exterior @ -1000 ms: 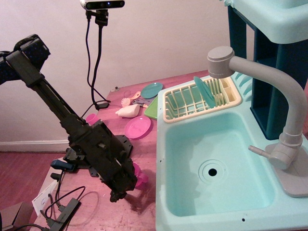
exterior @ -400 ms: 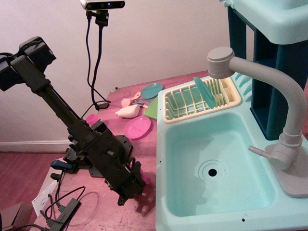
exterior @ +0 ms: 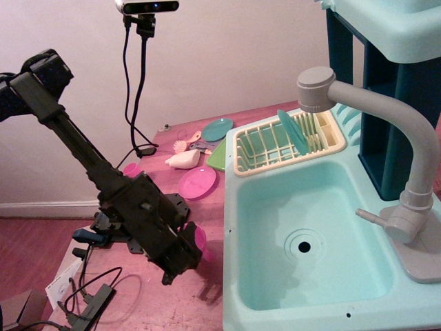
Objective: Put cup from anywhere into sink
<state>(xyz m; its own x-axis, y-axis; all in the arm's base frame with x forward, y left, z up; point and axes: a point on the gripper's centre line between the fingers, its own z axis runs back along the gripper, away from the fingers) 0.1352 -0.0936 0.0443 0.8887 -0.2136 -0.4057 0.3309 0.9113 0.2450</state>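
observation.image: cup (exterior: 200, 242) in hand (exterior: 187, 252), beside sink (exterior: 238, 227)

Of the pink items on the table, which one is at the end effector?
The pink cup, tipped at the end effector; the flat pink plate lies farther back beside the sink.

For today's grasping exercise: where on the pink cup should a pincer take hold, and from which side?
Grip the pink cup across its side wall just below the flared rim, coming from the left, away from the sink. The pincer already sits there; the wider rim resists slipping, though the contact is partly hidden.
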